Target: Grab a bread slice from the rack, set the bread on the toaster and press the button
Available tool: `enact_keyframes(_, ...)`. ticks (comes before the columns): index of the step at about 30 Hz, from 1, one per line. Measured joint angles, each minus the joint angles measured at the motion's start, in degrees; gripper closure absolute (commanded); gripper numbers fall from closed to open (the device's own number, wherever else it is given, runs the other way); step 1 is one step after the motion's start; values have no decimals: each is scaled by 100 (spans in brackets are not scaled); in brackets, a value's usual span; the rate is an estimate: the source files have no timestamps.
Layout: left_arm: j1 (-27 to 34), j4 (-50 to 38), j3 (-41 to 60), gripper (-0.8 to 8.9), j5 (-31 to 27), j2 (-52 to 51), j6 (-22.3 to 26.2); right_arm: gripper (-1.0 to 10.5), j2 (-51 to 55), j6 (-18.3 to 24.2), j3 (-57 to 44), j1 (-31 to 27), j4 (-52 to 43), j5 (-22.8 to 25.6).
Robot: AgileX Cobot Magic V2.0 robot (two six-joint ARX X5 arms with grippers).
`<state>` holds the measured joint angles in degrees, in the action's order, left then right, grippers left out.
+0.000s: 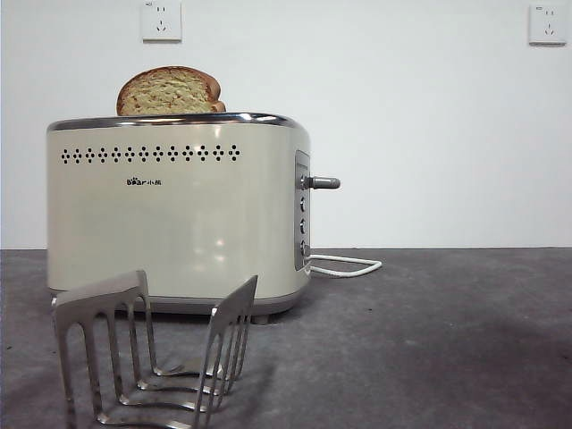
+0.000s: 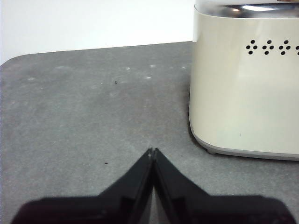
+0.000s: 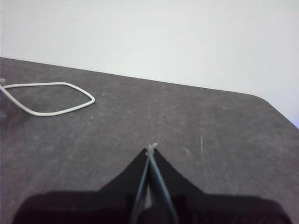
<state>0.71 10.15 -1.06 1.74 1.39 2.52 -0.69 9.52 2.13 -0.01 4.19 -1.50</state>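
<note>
Slice of bread (image 1: 168, 92) tops toaster (image 1: 179, 214); rack (image 1: 152, 353) at table's (image 1: 447, 340) near edge.

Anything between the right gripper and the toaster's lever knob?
Nothing visible. The lever knob sticks out clear of the toaster; only the white cord loops on the table below it. The right gripper, jaws shut, hangs over bare table beside that cord.

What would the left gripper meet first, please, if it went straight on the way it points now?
Probably nothing: the shut left gripper points along bare table, and the toaster stands off to one side.
</note>
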Motion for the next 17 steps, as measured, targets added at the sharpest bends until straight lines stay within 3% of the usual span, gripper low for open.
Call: enact_keyframes(17, 0, -2, 0, 817, 0, 66, 0, 946, 9, -256, -77, 0, 682, 365)
